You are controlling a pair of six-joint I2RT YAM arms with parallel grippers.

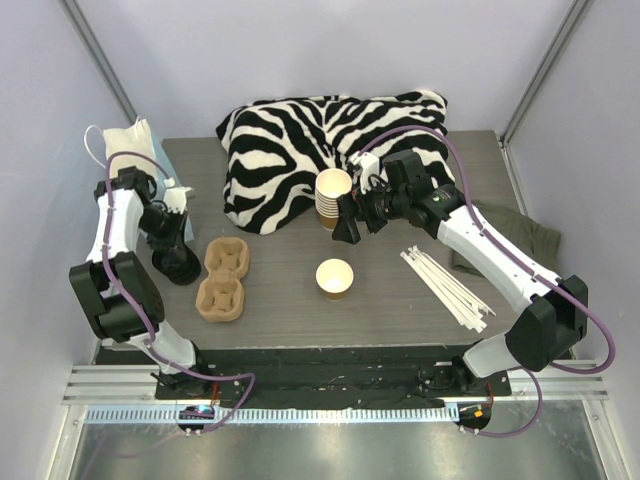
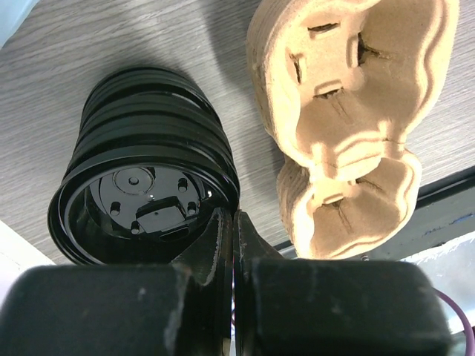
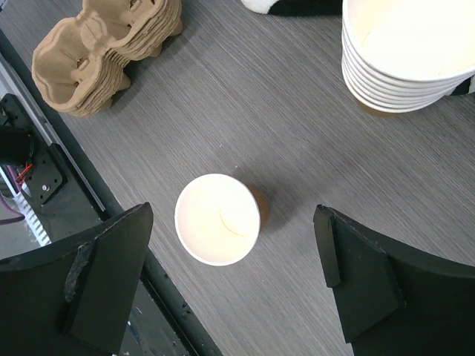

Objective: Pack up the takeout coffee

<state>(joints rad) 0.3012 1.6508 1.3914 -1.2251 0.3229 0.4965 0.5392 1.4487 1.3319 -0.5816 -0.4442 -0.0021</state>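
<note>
No lidded takeout coffee is in view. A single tan paper cup (image 1: pixel 334 277) (image 3: pixel 217 219) stands open and lidless at the table's middle front. My right gripper (image 1: pixel 352 225) (image 3: pixel 234 219) hovers above it, jaws wide open, with the cup showing between the fingers well below them. At the left stands a stack of black lids (image 1: pixel 178 262) (image 2: pixel 148 178), undersides up. My left gripper (image 1: pixel 173 228) (image 2: pixel 231 219) is shut on the near rim of the top lid, one finger inside the rim and one outside.
A stack of brown pulp cup carriers (image 1: pixel 222 280) (image 2: pixel 349 119) (image 3: pixel 104 52) lies right of the lids. A stack of lidless cups (image 1: pixel 332 198) (image 3: pixel 408 52) stands by a zebra-striped cloth (image 1: pixel 320 140). White stirrers (image 1: pixel 445 285) lie at the right, a white bag (image 1: pixel 135 145) at the back left.
</note>
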